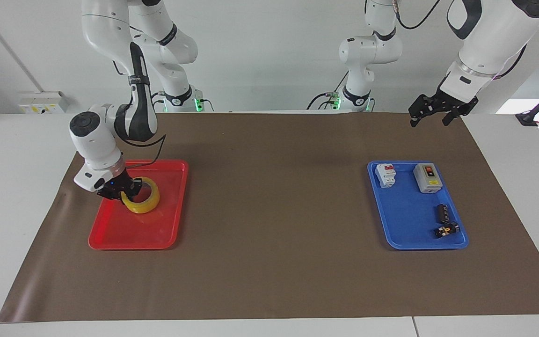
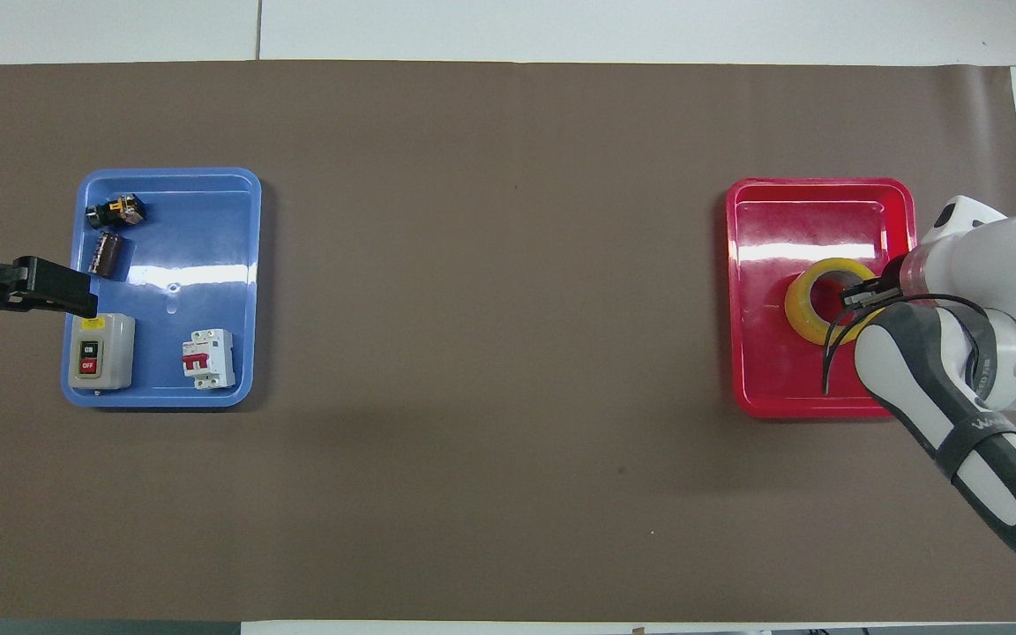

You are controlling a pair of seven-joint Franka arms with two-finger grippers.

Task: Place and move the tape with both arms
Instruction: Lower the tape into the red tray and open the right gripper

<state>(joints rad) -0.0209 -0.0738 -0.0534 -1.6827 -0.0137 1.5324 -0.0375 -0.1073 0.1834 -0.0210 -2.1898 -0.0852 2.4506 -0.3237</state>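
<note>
The right arm's tool (image 1: 127, 188) pinches the tape (image 1: 141, 201) by its rim low over the red tray (image 1: 131, 236), while the left tool (image 1: 431, 111), fingers spread, waits above the tabletop's opposite end.

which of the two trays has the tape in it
The red tray, at the right arm's end of the table. The tape is in it, gripped by the right gripper. The blue tray holds only small electrical parts.
</note>
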